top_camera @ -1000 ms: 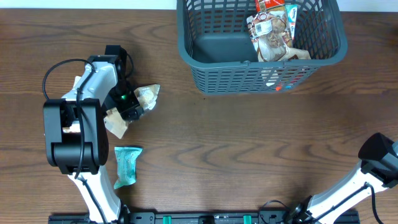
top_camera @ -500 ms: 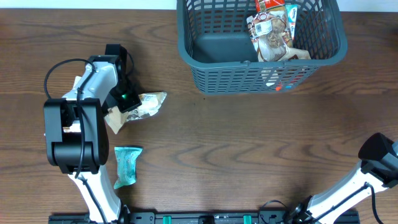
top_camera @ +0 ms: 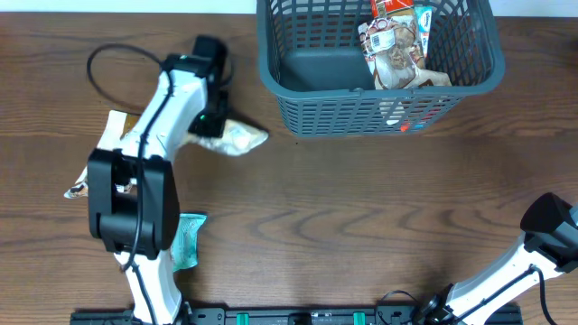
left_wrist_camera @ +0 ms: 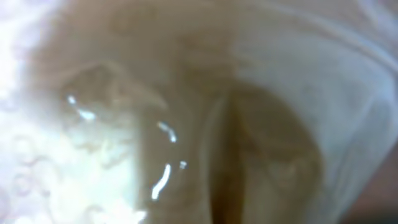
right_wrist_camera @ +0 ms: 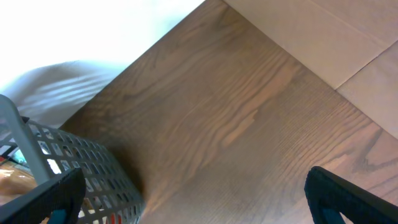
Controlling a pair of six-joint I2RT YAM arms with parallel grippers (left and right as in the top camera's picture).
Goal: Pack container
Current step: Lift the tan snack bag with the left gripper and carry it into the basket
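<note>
**A:** Where's the basket (top_camera: 361, 116)?

**B:** At the far edge of the bench (top_camera: 361, 217), right of the middle. Its far rim runs out of the overhead view. Some snack packets (top_camera: 397, 50) lean in its right half, and the left half shows bare floor.

**A:** And the left hand (top_camera: 214, 124)?

**B:** Closed on a tan packet (top_camera: 242, 139). The packet sticks out to the right of the hand, near the basket's near left corner but apart from it. I can't tell whether it touches the bench. The left wrist view is only a blur of shiny wrapper pressed close to the lens.

**A:** Right hand (right_wrist_camera: 193, 202)?

**B:** Wide open and gripping nothing. Its dark fingers (right_wrist_camera: 59, 196) show at the two bottom corners of its wrist view, with bare wood between them and the basket's lattice wall at lower left.

**A:** Anything else on the bench?

**B:** A teal packet (top_camera: 189, 236) lies near the front, partly under the left arm. A pale packet (top_camera: 113, 128) lies on the far side of that arm, at the left.
</note>
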